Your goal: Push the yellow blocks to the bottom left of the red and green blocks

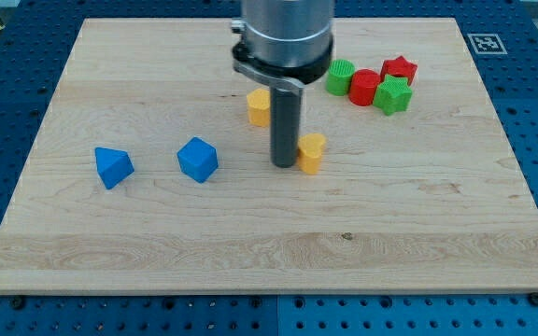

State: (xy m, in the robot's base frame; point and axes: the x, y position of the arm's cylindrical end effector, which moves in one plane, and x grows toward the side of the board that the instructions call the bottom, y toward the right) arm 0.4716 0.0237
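Observation:
My tip [283,163] rests on the board just left of a yellow heart-shaped block [312,152], touching or nearly touching it. A second yellow block [259,107] sits up and to the left of the tip, partly hidden behind the rod. At the view's upper right is a tight cluster: a green cylinder [340,77], a red cylinder [363,87], a red star-shaped block [400,68] and a green star-shaped block [393,95].
A blue triangular block [113,166] and a blue cube-like block [197,159] lie at the view's left on the wooden board [269,243]. The arm's grey body [285,42] hangs over the board's top middle.

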